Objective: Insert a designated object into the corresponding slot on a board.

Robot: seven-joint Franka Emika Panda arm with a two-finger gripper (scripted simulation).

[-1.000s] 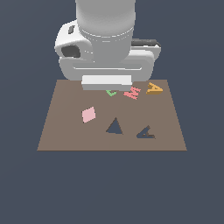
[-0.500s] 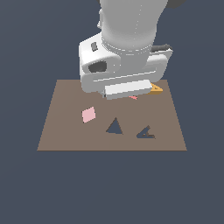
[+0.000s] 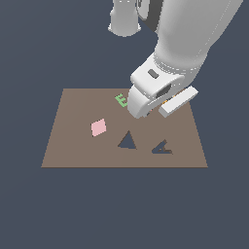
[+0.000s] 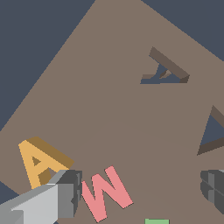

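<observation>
The orange-yellow letter A block [image 4: 37,162] lies flat on the brown board [image 4: 109,87], near a corner. My gripper [image 4: 140,190] is open above the board. One finger [image 4: 65,194] hangs just beside the A block, and the other finger [image 4: 213,186] is well apart from it. The red M [image 4: 105,192] lies under the gap, close to the first finger. The A-shaped slot [image 4: 164,70] is further along the board and shows again in the exterior view as the slot [image 3: 162,147]. There my hand [image 3: 155,90] hides the A block.
A plain dark triangle cutout [image 3: 127,141] sits beside the slot. The green E [image 3: 120,100] lies near the board's [image 3: 73,146] back edge, and a pink diamond tile [image 3: 98,127] lies toward the exterior view's left. Dark floor surrounds the board.
The arm has swung toward the exterior view's right and tilted. Its hand now covers the A and the M, and the green E has come into view.
</observation>
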